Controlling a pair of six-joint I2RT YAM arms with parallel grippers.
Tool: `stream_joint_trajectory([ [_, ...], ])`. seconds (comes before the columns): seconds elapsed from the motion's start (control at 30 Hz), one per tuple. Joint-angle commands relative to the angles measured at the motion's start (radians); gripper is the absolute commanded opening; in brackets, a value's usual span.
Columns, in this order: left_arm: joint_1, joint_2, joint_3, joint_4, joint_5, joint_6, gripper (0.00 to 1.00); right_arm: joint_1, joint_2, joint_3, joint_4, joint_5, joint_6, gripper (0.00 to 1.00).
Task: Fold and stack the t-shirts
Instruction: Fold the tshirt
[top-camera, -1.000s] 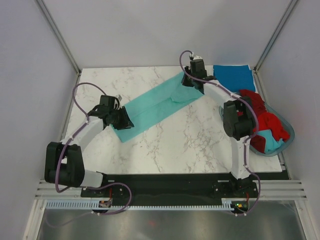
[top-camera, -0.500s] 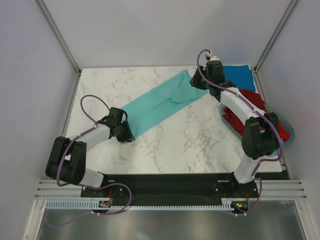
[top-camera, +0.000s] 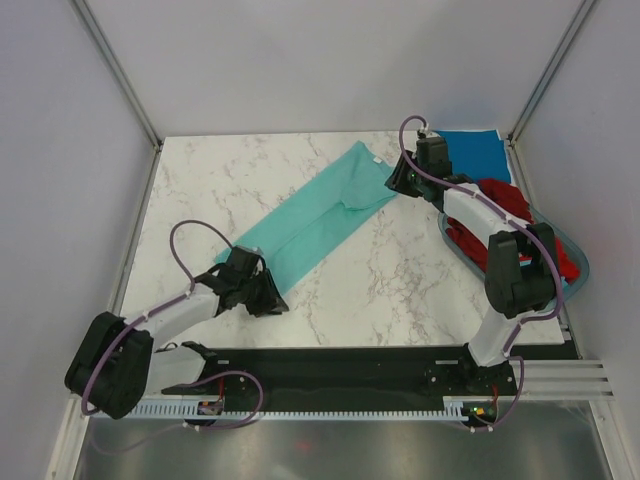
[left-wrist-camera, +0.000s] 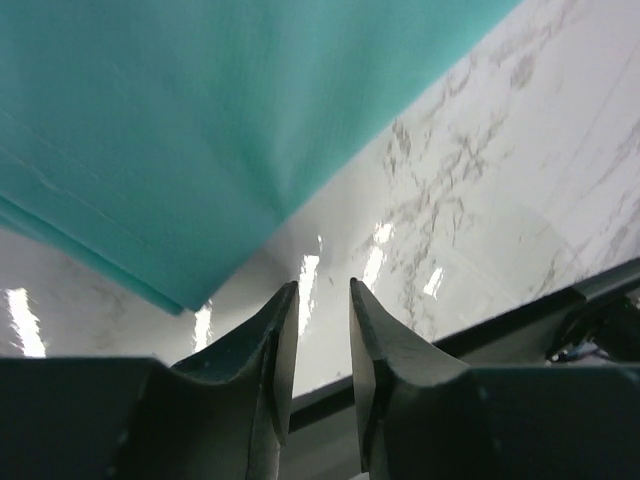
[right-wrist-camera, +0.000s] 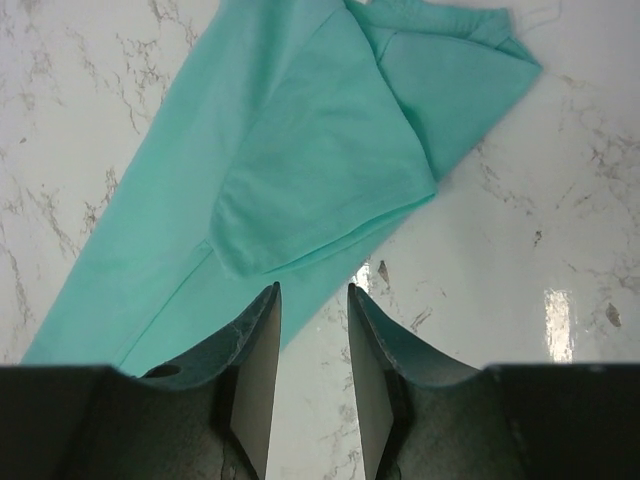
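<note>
A light teal-green t-shirt (top-camera: 318, 218), folded into a long strip, lies flat and diagonal across the marble table. My left gripper (top-camera: 273, 303) sits just off its near-left end, jaws open a narrow gap with nothing between them; in the left wrist view (left-wrist-camera: 322, 288) the shirt's corner (left-wrist-camera: 190, 130) lies ahead and to the left. My right gripper (top-camera: 398, 181) hovers beside the shirt's far-right end, open and empty, with the folded sleeve (right-wrist-camera: 310, 170) just ahead of its fingertips (right-wrist-camera: 272, 295). A folded blue t-shirt (top-camera: 472, 152) lies at the back right. Red t-shirts (top-camera: 506, 198) fill the basket.
The translucent oval basket (top-camera: 579, 262) stands at the table's right edge, partly behind my right arm. White walls and metal frame posts enclose the table. A black base strip (top-camera: 340, 362) runs along the near edge.
Both grippers have let go of the teal shirt. The left one drew back toward the near edge; the right one moved off the shirt's far end to its right side.
</note>
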Motion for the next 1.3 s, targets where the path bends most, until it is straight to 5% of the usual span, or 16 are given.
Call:
stream_joint_trajectory([
  [0.0,-0.055,-0.082,-0.041,-0.011,0.081,-0.11,0.36,0.002,-0.027,0.005,0.029,0.048,0.033,0.41],
  [0.17,-0.06,-0.171,0.109,-0.013,0.102,-0.075,0.38,0.003,0.032,0.047,-0.014,0.281,0.124,0.41],
  [0.23,-0.043,-0.157,0.192,-0.164,0.098,0.13,0.42,0.0,0.073,0.065,-0.011,0.3,0.131,0.4],
  [0.47,0.137,-0.077,0.442,-0.284,0.101,0.289,0.43,-0.023,0.219,0.155,-0.003,0.332,0.179,0.38],
  [0.67,0.357,-0.119,0.47,-0.294,0.219,0.355,0.44,-0.033,0.328,0.215,0.027,0.369,0.168,0.38],
  [0.93,0.389,-0.131,0.476,-0.294,0.234,0.381,0.45,-0.047,0.455,0.298,0.059,0.371,0.15,0.35],
  [1.1,0.389,-0.139,0.49,-0.298,0.191,0.439,0.45,-0.058,0.549,0.396,0.055,0.358,0.06,0.03],
  [1.27,0.389,-0.113,0.499,-0.3,0.194,0.465,0.45,-0.095,0.625,0.546,0.046,0.36,-0.03,0.0],
])
